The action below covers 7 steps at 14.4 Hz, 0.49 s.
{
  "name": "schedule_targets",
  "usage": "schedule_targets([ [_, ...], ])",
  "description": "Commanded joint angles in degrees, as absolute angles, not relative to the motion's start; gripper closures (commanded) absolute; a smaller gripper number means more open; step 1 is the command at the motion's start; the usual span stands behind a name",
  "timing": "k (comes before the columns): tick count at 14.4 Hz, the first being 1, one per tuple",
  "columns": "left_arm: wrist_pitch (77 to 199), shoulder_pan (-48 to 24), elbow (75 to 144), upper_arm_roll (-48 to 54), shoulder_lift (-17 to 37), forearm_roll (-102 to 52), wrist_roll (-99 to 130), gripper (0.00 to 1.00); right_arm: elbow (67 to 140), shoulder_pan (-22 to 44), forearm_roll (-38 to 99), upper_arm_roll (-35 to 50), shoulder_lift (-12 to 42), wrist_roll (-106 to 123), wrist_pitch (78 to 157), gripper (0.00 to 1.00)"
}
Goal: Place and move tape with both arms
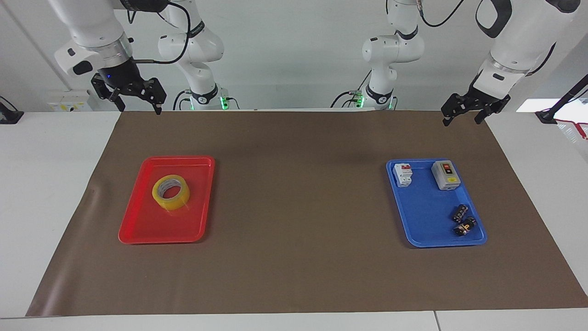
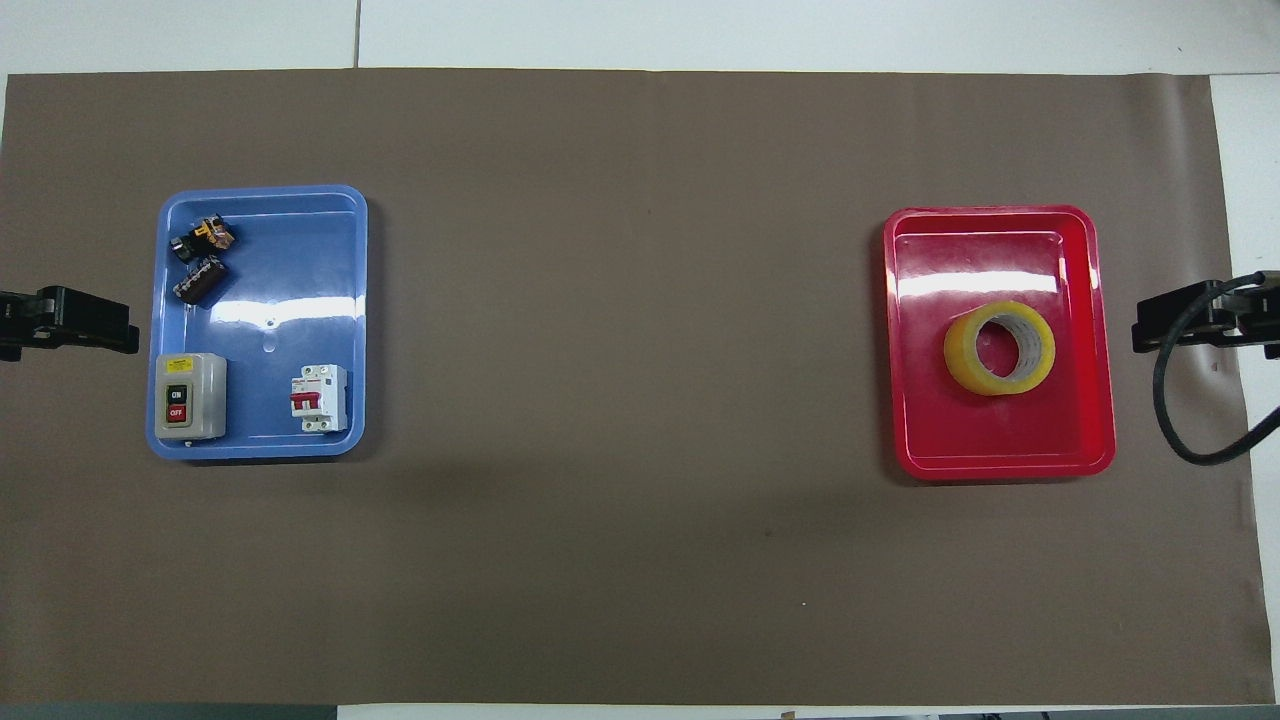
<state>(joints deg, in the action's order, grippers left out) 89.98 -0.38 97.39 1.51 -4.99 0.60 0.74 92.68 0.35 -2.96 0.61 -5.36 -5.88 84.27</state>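
The tape (image 1: 171, 192) (image 2: 1000, 348), a yellow translucent roll with a pale core, lies flat in a red tray (image 1: 138, 230) (image 2: 1000, 465) toward the right arm's end of the table. My right gripper (image 1: 140, 108) (image 2: 1150, 325) hangs high over the brown mat's edge at that end. It is open, holds nothing and is well apart from the tape. My left gripper (image 1: 460, 121) (image 2: 110, 332) waits, open and holding nothing, in the air over the mat's edge at the left arm's end.
A blue tray (image 1: 427, 230) (image 2: 270, 330) toward the left arm's end holds a grey on/off switch box (image 1: 445, 175), a white circuit breaker (image 1: 403, 174) and small black parts (image 1: 463, 219). A brown mat (image 1: 298, 207) covers the table. Two smaller white arms (image 1: 202, 92) stand at the robots' edge.
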Motion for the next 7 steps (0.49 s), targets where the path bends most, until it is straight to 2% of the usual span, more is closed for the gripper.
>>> schedule_targets([
  [1, 89.3, 0.0, 97.5, 1.5, -5.7, -0.3, 0.1, 0.00, 92.8, -0.6, -1.8, 0.9, -5.4, -4.8, 85.0, 0.00],
  [7, 89.3, 0.0, 97.5, 1.5, -5.7, -0.3, 0.1, 0.00, 93.2, -0.4, -1.2, 0.7, -5.7, -1.2, 84.1, 0.00],
])
